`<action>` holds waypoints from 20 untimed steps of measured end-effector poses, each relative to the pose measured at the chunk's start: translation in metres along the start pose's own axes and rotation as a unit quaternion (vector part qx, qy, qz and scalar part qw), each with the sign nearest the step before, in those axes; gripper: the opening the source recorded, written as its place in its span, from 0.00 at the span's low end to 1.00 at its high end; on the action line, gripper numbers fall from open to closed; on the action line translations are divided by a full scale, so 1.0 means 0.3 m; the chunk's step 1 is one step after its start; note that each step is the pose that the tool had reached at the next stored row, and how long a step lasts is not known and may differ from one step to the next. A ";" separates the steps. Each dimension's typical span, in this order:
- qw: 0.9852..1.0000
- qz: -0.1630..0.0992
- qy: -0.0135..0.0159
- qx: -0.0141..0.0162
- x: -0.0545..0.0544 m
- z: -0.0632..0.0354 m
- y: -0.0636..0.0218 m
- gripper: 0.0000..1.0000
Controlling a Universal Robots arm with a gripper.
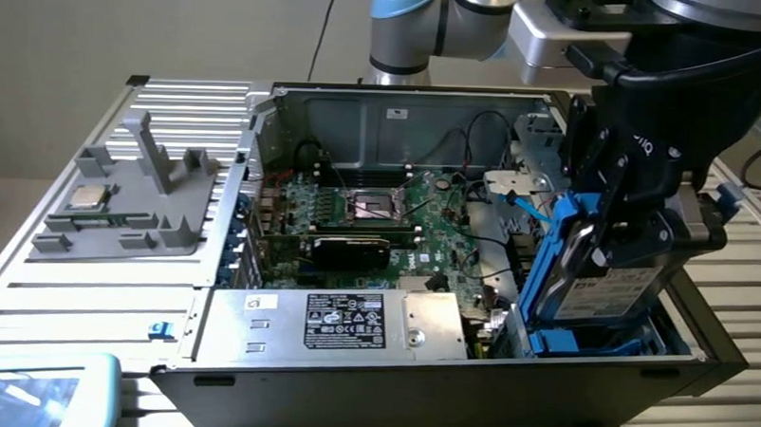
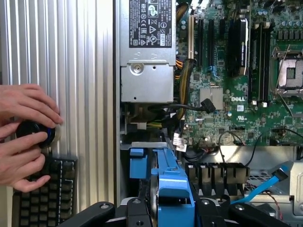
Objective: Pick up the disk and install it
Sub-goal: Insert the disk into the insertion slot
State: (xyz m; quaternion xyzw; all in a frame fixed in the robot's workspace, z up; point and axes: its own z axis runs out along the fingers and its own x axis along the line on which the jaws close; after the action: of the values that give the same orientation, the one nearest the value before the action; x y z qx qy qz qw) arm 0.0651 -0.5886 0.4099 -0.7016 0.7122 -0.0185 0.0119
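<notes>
Gripper (image 1: 636,243) is clamped on the disk (image 1: 612,290), which stands tilted on edge, its lower end at the blue drive bay (image 1: 604,343) in the near corner of the open computer case (image 1: 412,397), on the exterior view's right. The motherboard (image 1: 444,211) fills the case's middle. A silver power supply (image 1: 339,321) sits along the near wall. At the exterior view's left, a grey fixture (image 1: 141,200) carries a CPU chip (image 1: 89,199). A person's hands (image 2: 23,142) hold a black knob (image 2: 32,132) beside a keyboard (image 2: 47,196).
</notes>
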 end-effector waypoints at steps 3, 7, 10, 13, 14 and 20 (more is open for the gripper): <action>1.000 0.001 0.000 0.000 0.000 0.003 0.002 0.37; 1.000 0.001 0.000 0.000 0.001 0.007 0.003 0.37; 1.000 0.001 0.000 0.000 0.001 0.008 0.003 0.37; 1.000 0.001 0.000 0.000 0.001 0.008 0.003 0.37; 1.000 0.001 0.000 0.000 0.001 0.008 0.003 0.37; 1.000 0.001 0.000 -0.001 0.001 0.008 0.003 0.37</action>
State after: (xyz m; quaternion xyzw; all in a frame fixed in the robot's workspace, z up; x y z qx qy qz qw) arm 0.0644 -0.5890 0.4075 -0.7008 0.7131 -0.0179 0.0112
